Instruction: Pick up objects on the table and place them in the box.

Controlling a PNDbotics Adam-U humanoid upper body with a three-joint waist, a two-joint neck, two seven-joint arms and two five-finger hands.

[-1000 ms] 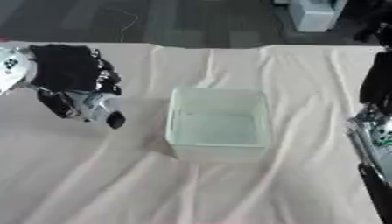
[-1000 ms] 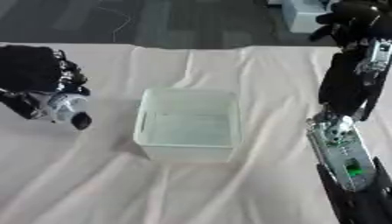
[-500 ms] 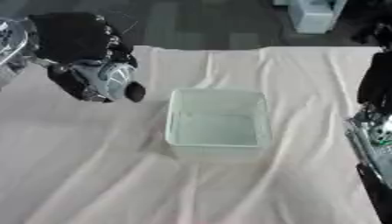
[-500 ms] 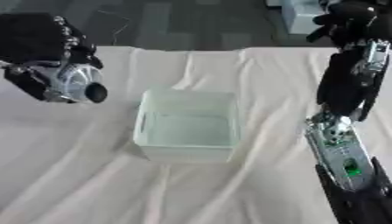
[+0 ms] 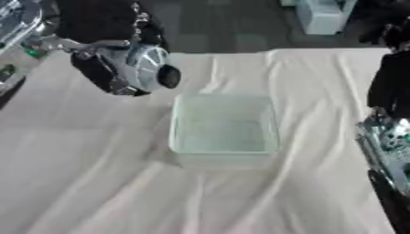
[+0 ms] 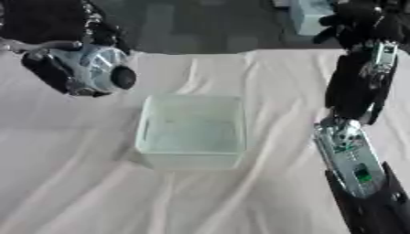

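Note:
My left hand [image 5: 102,73] is raised above the table's left side, its black fingers curled round a silvery rounded object with a black end [image 5: 150,68]. The black end points right, toward the clear plastic box [image 5: 173,132] in the middle of the cloth. The object hangs just beyond the box's far left corner, above its rim height. The box looks empty inside. My right hand [image 6: 358,19] shows dark at the top right, held high above the table's far right edge, with nothing visible in it.
A cream cloth [image 5: 96,183] with creases covers the table. My right forearm [image 6: 352,155], with exposed green electronics, runs down the right edge. A pale box-shaped thing [image 5: 320,17] stands on the dark floor beyond the far edge.
My left hand has carried the silvery object further up and rightward, close to the box's far left corner. The right arm has stayed put.

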